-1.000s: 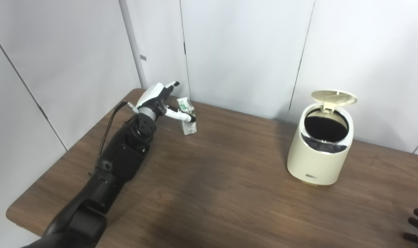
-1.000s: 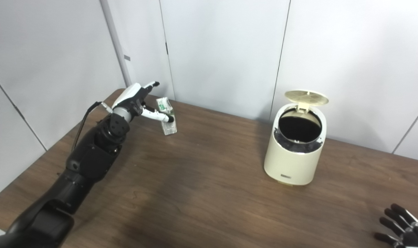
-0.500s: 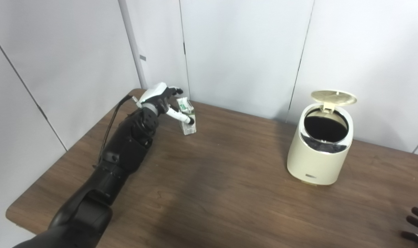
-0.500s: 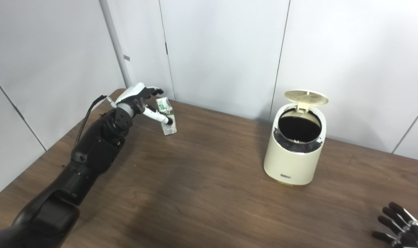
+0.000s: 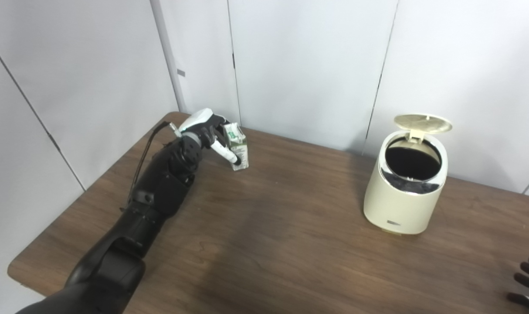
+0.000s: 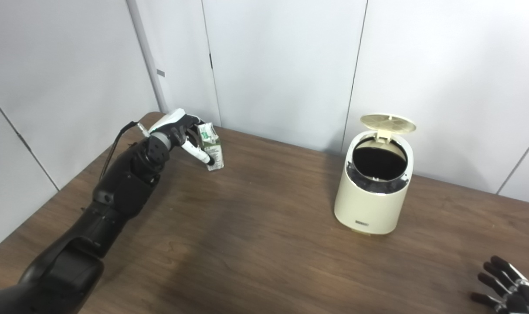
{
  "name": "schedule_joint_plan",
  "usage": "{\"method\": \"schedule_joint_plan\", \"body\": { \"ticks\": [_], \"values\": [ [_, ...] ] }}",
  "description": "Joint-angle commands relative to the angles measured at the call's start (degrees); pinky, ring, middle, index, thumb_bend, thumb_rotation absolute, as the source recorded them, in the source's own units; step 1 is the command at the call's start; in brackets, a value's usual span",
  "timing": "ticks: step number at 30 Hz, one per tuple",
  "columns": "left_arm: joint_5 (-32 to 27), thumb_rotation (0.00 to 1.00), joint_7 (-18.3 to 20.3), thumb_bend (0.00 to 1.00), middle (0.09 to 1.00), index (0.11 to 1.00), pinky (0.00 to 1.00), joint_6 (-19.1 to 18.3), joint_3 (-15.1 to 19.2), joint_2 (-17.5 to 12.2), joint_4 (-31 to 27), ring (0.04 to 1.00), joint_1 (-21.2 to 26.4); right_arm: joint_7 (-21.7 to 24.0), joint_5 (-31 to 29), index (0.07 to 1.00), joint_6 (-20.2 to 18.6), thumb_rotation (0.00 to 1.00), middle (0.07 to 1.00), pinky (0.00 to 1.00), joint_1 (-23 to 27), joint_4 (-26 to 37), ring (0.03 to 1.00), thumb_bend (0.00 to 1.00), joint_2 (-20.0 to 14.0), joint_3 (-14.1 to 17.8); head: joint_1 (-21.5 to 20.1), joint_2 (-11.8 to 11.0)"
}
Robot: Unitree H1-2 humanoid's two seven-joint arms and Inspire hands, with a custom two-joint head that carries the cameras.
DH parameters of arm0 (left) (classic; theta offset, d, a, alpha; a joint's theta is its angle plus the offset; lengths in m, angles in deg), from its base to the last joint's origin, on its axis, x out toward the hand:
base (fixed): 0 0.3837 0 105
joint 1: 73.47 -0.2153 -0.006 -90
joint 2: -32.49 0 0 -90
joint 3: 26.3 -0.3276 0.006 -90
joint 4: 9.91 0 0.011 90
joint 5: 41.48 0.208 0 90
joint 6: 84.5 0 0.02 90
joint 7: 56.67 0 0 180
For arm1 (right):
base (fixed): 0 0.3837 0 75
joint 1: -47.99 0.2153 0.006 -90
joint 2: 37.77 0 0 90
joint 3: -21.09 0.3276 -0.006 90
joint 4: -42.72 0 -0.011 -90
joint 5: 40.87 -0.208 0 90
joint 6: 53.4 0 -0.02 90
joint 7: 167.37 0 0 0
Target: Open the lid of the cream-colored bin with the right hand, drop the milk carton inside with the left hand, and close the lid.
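The small white and green milk carton [image 5: 239, 147] stands on the brown table [image 5: 269, 244] near its far left corner. My left hand [image 5: 202, 129] wraps it from the left: the thumb lies across the carton's front face and the fingers curl behind it, mostly hidden. The cream-colored bin [image 5: 399, 205] stands to the right with its round lid [image 5: 422, 123] tipped up at the back, showing a dark inside. My right hand [image 6: 508, 290] rests low at the bottom right corner, fingers spread, holding nothing, well apart from the bin.
White wall panels [image 5: 308, 65] rise close behind the table's far edge. The table's left edge runs near my left forearm [image 5: 160, 192]. Bare wood lies between the carton and the bin.
My left hand has closed around the carton: the fingers curled behind it and the thumb swung down onto its front. The carton, bin and right hand have stayed in place.
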Motion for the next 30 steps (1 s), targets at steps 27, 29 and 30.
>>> {"method": "schedule_joint_plan", "body": {
  "ticks": [27, 29, 30],
  "values": [
    [-4.5, 0.0, -12.2, 0.5, 0.539, 0.447, 0.49, 7.0, -0.8, -0.4, 1.3, 0.493, 2.7, 2.3, -2.2, 0.858, 6.0, 0.89, 0.869, 0.71, 1.8, -2.2, 0.85, 0.86, -1.7, 0.2, -0.2, 0.1],
    [-4.7, 0.0, -12.8, 0.5, 0.536, 0.441, 0.51, 7.8, -0.6, -0.3, 1.2, 0.501, 2.4, 2.2, -2.5, 0.861, 5.8, 0.89, 0.871, 0.72, 1.9, -2.3, 0.854, 0.86, -1.5, 0.2, -0.7, 0.0],
    [-5.0, 0.0, -13.3, 0.5, 0.536, 0.44, 0.51, 8.5, -0.3, -0.1, 1.1, 0.502, 2.2, 2.2, -2.7, 0.861, 5.7, 0.89, 0.872, 0.73, 1.9, -2.3, 0.855, 0.86, -1.4, 0.3, -0.8, -0.1]
  ]
}}
